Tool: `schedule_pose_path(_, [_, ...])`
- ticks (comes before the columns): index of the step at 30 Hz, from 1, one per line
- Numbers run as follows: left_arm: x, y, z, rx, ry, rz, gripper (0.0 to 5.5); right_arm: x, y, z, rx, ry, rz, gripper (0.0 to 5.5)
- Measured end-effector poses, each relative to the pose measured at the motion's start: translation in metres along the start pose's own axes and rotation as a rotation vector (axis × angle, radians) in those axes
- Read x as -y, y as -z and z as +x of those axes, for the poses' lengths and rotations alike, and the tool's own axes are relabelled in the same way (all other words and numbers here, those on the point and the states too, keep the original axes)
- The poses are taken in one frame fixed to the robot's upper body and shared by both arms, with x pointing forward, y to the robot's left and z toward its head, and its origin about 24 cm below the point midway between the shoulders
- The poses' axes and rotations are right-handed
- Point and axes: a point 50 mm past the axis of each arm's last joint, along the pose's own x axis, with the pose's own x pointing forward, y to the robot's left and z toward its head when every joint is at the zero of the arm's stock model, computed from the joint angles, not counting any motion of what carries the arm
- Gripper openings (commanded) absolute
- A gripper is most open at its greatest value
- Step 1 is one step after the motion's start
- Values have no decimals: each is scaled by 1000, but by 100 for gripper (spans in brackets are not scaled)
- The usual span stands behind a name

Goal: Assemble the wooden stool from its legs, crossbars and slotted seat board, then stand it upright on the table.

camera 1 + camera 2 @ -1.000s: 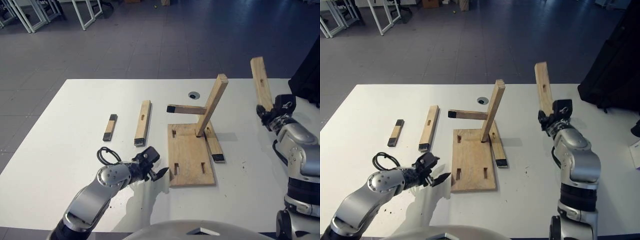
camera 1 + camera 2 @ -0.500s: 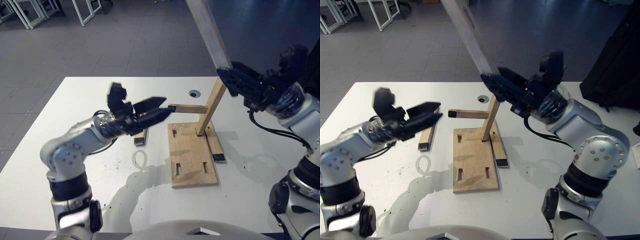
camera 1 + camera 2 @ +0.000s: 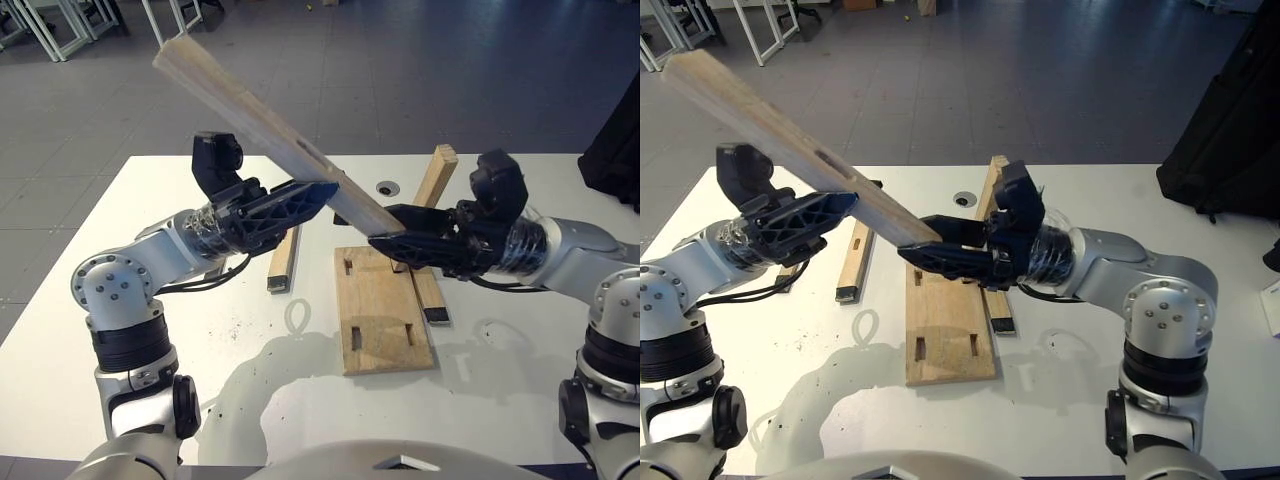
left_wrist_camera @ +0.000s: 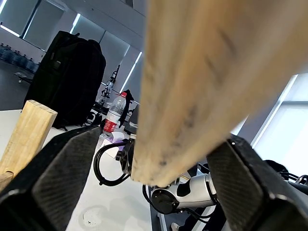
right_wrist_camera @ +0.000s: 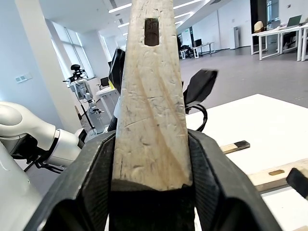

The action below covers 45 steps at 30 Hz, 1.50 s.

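A long wooden leg (image 3: 250, 115) hangs slanted in the air above the table, its high end to the far left. My right gripper (image 3: 380, 226) is shut on its low end, high above the slotted seat board (image 3: 385, 330). My left gripper (image 3: 325, 190) straddles the leg's middle, open, with a gap beside one finger (image 4: 72, 168) in the left wrist view. On the seat board an upright leg (image 3: 432, 185) stands in a slot, with a crossbar (image 3: 365, 216) jutting from it. Another leg (image 3: 430, 295) lies along the board's right edge.
A loose slotted leg (image 3: 284, 255) lies on the white table (image 3: 510, 380) left of the board, and a short crossbar (image 5: 235, 144) lies farther left. A round cable hole (image 3: 388, 188) sits behind the board. A black backpack (image 3: 1230, 130) stands past the right edge.
My right arm has swung the leg down and leftward, from steeply raised to slanted over the board. My left gripper has risen and come around the leg's middle.
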Motion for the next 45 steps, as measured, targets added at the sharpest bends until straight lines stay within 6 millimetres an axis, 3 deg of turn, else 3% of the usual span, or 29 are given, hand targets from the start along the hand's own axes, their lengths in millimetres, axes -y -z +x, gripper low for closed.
schedule_pose_path(5, [6, 0, -5, 4, 40, -27, 250, 1, 5, 2, -16, -8, 22, 204])
schedule_pose_path(10, [5, 0, -5, 10, 14, -36, 229, 2, 7, 3, -12, -7, 32, 204])
schedule_pose_path(15, [5, 1, -9, 17, -3, -52, 216, 3, 7, 1, 2, -4, 73, 320])
schedule_pose_path(18, [3, -3, -14, 55, -16, -37, 206, 1, -5, -18, 33, 35, 75, 376])
schedule_pose_path(21, [-7, -8, -35, 136, -126, -8, 204, -3, -13, -56, 120, 194, 81, 387])
schedule_pose_path(23, [-12, -7, -49, 177, -216, 26, 204, 1, 19, -62, 40, 388, 143, 387])
schedule_pose_path(25, [-18, -1, -62, 193, -341, 63, 204, 5, 82, -59, -161, 634, 257, 387])
schedule_pose_path(27, [-24, 0, -68, 214, -453, 154, 204, 4, 123, -61, -331, 808, 252, 387])
schedule_pose_path(29, [-32, -1, -71, 236, -568, 256, 204, 3, 146, -63, -451, 903, 182, 387])
schedule_pose_path(39, [-46, 16, -70, 63, -649, 471, 204, -1, 158, -60, -579, 891, -38, 387])
schedule_pose_path(45, [-43, 36, -81, -175, -539, 440, 204, 2, 145, -85, -738, 745, -134, 387])
